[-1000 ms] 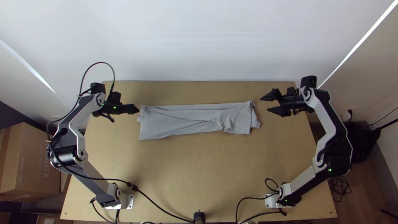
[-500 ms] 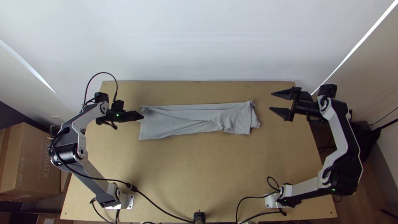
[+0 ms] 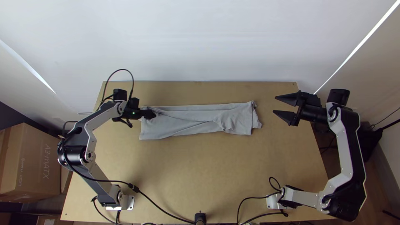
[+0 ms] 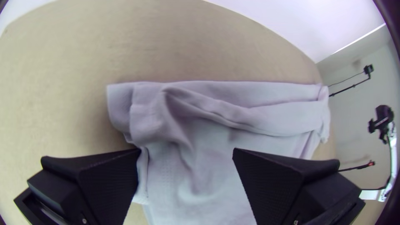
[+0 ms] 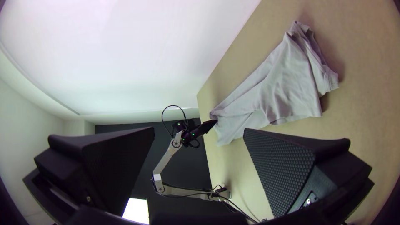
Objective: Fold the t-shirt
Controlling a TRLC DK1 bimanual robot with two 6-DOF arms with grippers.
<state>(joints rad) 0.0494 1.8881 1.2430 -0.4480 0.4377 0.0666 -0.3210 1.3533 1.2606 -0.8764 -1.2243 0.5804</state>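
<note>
The left black gripper (image 3: 153, 114) is gaping wide above one end of the pale grey cloth t-shirt (image 3: 187, 121), clamping nothing, apparently lining up the lengthwise fold and next needing to pinch that end. The soft, creased strip is lying long across the smooth wooden table (image 3: 196, 175); beyond, the right black gripper (image 3: 275, 104) is hovering empty, fingers spread.

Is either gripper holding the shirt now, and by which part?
Nothing is held: the left gripper is open at one end of the shirt, the right gripper open and clear of it.
</note>
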